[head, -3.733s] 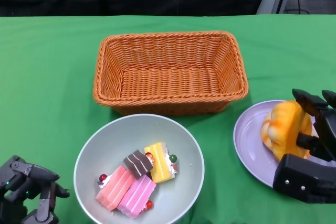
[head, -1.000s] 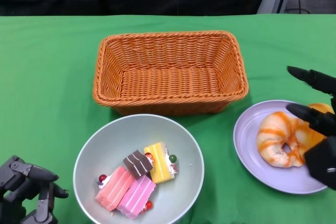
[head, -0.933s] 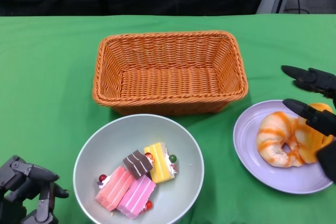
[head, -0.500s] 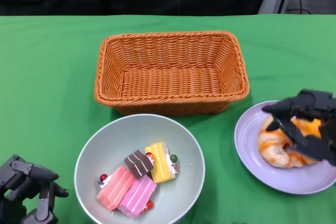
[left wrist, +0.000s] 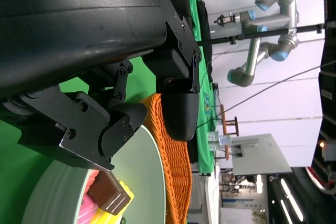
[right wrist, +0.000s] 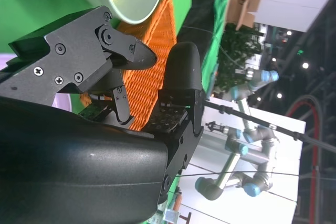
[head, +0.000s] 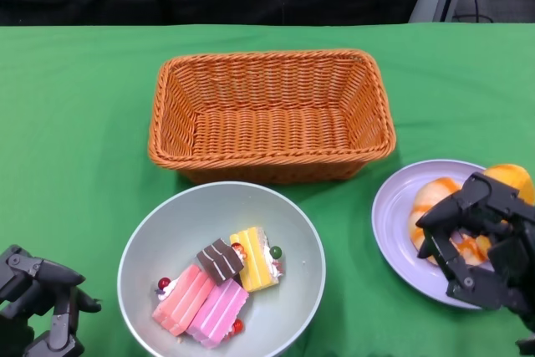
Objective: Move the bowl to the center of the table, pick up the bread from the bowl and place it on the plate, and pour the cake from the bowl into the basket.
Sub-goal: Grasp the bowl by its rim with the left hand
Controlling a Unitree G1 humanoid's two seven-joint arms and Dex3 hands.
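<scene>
Two steps look done to me: from the head view the bowl [head: 221,269] sits mid-tabletop [head: 75,106] and the bread [head: 451,215] lies on the plate [head: 393,215]. My right robot hand [head: 481,240] hovers over it, fingers curled, gripping nothing I can see. Left robot hand [head: 38,303] idles curled at the near edge, beside the bowl.

Next I'd say is pouring the cake [head: 219,286] into the basket [head: 269,114], just behind, with open cloth either side.

Right wrist view: bowl rim, basket weave, nothing held.

Left wrist view: same, cake inside the bowl.
</scene>
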